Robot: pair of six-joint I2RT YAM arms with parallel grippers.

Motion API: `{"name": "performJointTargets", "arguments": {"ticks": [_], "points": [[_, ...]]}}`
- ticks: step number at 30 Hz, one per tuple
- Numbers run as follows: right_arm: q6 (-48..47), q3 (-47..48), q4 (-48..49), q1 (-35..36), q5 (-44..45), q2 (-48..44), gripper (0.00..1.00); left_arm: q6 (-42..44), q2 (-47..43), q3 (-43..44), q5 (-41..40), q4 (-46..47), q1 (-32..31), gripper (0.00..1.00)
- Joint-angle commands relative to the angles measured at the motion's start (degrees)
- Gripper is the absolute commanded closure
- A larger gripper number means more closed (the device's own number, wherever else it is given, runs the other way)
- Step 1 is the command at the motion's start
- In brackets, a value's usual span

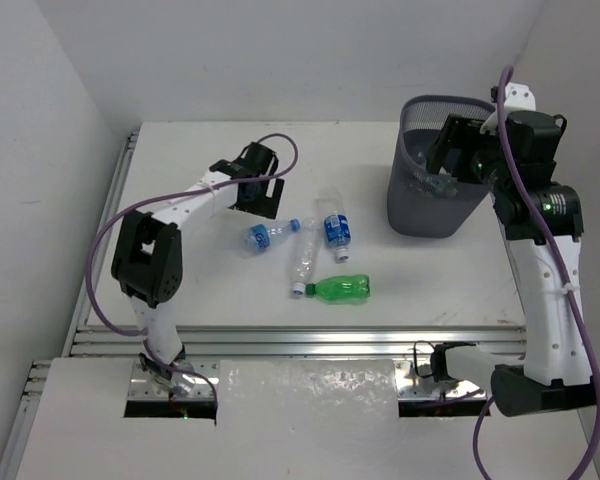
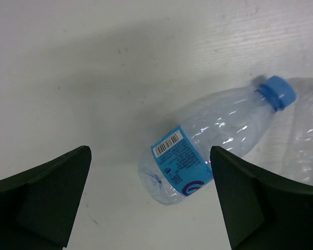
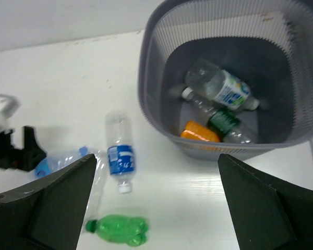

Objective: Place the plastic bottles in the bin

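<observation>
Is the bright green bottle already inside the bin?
No, the bright green bottle lies on the table, outside the bin.

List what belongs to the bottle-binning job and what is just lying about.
Job: bin; blue-capped bottle, blue-labelled bottle, clear bottle and green bottle, all on the table; binned bottles.
Lying about: no stray items; only the arms' purple cables.

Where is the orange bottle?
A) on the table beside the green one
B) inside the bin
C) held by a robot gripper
B: the right wrist view looks down into the bin and shows the orange bottle lying at its bottom among clear bottles.
</observation>
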Motion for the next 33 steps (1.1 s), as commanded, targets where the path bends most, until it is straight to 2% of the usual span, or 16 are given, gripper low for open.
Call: {"name": "performJointTargets", "arguments": {"ticks": [1, 7, 10, 12, 14, 15, 17, 18, 21, 23, 24, 25, 27, 28, 29, 33], "points": [[-0.02, -1.67, 2.01, 0.16, -7.61, 0.52, 0.01, 10.89, 3.94, 0.82, 7.97, -1.32, -0.51, 0.06], [1.47, -6.42, 4.64, 0.16, -12.98, -1.58, 0.01, 10.37, 10.19, 0.74, 19.57, -1.42, -0.51, 0.05], [2.00, -8.35, 5.79, 0.16, -14.73, -2.20, 0.01, 8.09, 12.56, -0.32, 17.58, -0.18, -0.60, 0.06], [2.27, -9.67, 6.84, 0.25, -15.61, -2.82, 0.01, 7.38, 14.06, -0.23, 15.37, -0.97, -0.60, 0.15], [3.41, -11.78, 8.59, 0.51, -17.02, -3.95, 0.01, 3.35, 15.12, 0.03, 10.48, -1.50, -0.60, 0.53], [4.02, -12.57, 9.30, 0.69, -19.64, -4.31, 0.01, 2.03, 14.68, 0.03, 8.35, -1.50, -0.60, 1.00], [4.81, -15.38, 13.14, 1.74, -24.64, -5.27, 0.01, -2.27, 11.62, -0.58, 2.89, -1.50, -0.43, 1.00], [5.77, -18.69, 15.70, 2.35, -33.20, -5.63, 0.01, -4.12, 7.60, -2.15, 2.36, -0.11, -0.43, 1.00], [7.71, -22.84, 24.31, 6.12, -39.94, -6.33, 0.01, -6.32, -0.50, -6.82, 4.45, 4.03, -0.43, 1.00], [10.51, -27.50, 34.40, 8.59, -47.58, -6.95, 0.01, -7.74, -9.89, -9.71, 14.17, 7.27, -1.39, 1.00], [15.75, -31.87, 39.75, 9.29, -50.13, -7.91, 0.01, -6.69, -17.67, -14.51, 24.92, 14.25, -3.31, 1.00], [19.11, -33.82, 49.72, 10.43, -53.12, -8.26, 0.01, -6.42, -21.75, -17.60, 29.99, 19.02, -4.37, 1.00], [26.24, -36.12, 55.51, 11.14, -54.20, -7.92, 0.01, -6.85, -31.23, -24.56, 39.83, 31.42, -7.52, 1.00], [27.65, -36.39, 58.32, 11.93, -52.72, -7.31, 0.01, -8.16, -33.90, -27.01, 48.93, 36.33, -8.41, 1.00], [29.06, -36.65, 58.96, 13.07, -51.58, -6.61, 0.01, -10.35, -37.75, -31.74, 57.03, 47.34, -10.51, 1.00], [29.17, -36.05, 64.06, 15.71, -49.99, -4.58, 0.01, -15.10, -40.95, -38.72, 63.87, 62.73, -14.04, 1.00]]}}
